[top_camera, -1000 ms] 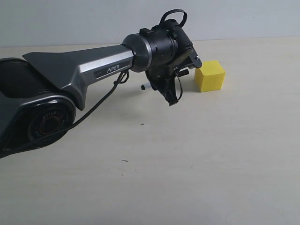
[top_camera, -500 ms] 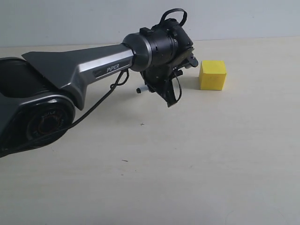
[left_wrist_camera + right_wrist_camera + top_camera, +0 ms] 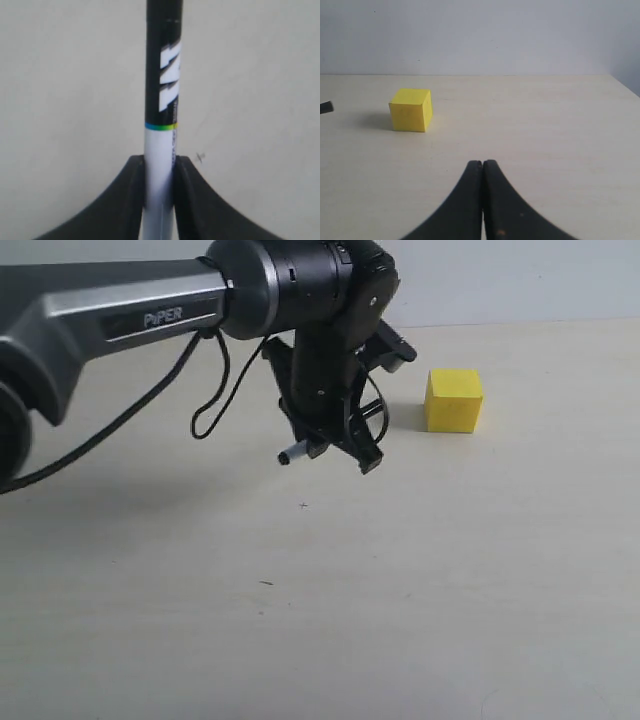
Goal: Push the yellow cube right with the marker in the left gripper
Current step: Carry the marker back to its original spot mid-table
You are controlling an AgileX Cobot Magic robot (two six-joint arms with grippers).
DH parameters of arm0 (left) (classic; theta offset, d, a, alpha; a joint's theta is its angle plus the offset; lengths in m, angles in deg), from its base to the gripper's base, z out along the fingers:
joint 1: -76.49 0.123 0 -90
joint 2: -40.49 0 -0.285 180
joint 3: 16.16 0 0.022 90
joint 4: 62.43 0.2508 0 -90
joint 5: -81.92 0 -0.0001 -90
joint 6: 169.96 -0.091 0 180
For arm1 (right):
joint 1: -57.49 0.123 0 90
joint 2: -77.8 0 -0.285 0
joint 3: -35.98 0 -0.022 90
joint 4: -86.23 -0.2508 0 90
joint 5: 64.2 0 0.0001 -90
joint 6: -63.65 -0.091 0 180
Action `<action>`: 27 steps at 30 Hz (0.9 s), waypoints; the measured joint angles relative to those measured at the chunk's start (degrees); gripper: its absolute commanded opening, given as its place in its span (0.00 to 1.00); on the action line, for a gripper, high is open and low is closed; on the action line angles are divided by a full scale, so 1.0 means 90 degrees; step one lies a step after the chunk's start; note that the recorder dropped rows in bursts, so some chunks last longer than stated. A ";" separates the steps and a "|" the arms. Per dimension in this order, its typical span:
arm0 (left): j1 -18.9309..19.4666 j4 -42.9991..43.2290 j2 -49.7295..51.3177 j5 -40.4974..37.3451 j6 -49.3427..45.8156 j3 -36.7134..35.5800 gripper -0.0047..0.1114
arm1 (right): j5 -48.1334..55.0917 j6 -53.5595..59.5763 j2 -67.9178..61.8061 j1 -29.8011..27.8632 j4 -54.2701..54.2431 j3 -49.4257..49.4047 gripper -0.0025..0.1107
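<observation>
The yellow cube (image 3: pixel 453 400) rests on the table at the right; it also shows in the right wrist view (image 3: pixel 410 109). My left gripper (image 3: pixel 340 430) hangs above the table to the cube's left, shut on the marker (image 3: pixel 290 454). The marker slants from its low left end up to its black cap near the cube, with a clear gap between cap and cube. In the left wrist view the marker (image 3: pixel 161 100) is clamped between the black fingers (image 3: pixel 131 195) of the left gripper (image 3: pixel 160 162). My right gripper (image 3: pixel 483 164) is shut on nothing, well short of the cube.
The pale beige table (image 3: pixel 450 590) carries nothing else but small dark specks. A light grey wall (image 3: pixel 520 280) stands behind its far edge. The left arm's dark grey and silver link (image 3: pixel 110 310) and a black cable loop (image 3: pixel 215 390) span the upper left.
The cube slid a little to the right at first. Since then the left arm has risen and drawn back left, and the marker's cap has come away from the cube.
</observation>
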 measured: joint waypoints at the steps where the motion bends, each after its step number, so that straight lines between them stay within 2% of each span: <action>1: 0.0000 -0.0001 -0.0195 0.0023 0.0130 -0.0363 0.04 | 0.0000 0.0000 0.0000 0.0000 0.0000 0.0000 0.02; 4: 0.0000 -0.0009 -0.0864 0.0501 0.0588 -0.1454 0.04 | 0.0000 0.0000 0.0000 0.0000 0.0000 0.0000 0.02; 8: 0.0000 -0.0009 -0.1756 0.1787 0.1578 -0.2922 0.04 | 0.0000 0.0000 0.0000 0.0000 0.0000 0.0000 0.02; 13: 0.0000 -0.0027 -0.2688 0.3387 0.3648 -0.4228 0.04 | 0.0000 0.0000 0.0000 0.0000 0.0000 0.0000 0.02; 14: 0.0000 -0.0027 -0.2817 0.3632 0.4349 -0.4448 0.04 | 0.0000 0.0000 0.0000 0.0000 0.0000 0.0000 0.02; 16: -0.0040 -0.0148 -0.2843 0.3725 0.5136 -0.4523 0.04 | 0.0000 0.0000 0.0000 0.0000 0.0000 0.0000 0.02; 18: -0.0053 -0.0442 -0.2766 0.3725 0.5449 -0.4538 0.04 | 0.0000 0.0000 0.0000 0.0000 0.0000 0.0000 0.02; 24: -0.0088 -0.0904 -0.2223 0.3747 0.5668 -0.4538 0.04 | 0.0000 0.0000 0.0000 0.0000 0.0000 0.0000 0.02; 27: -0.0088 -0.0939 -0.1821 0.3569 0.5695 -0.4249 0.04 | 0.0000 0.0000 0.0000 0.0000 0.0000 0.0000 0.02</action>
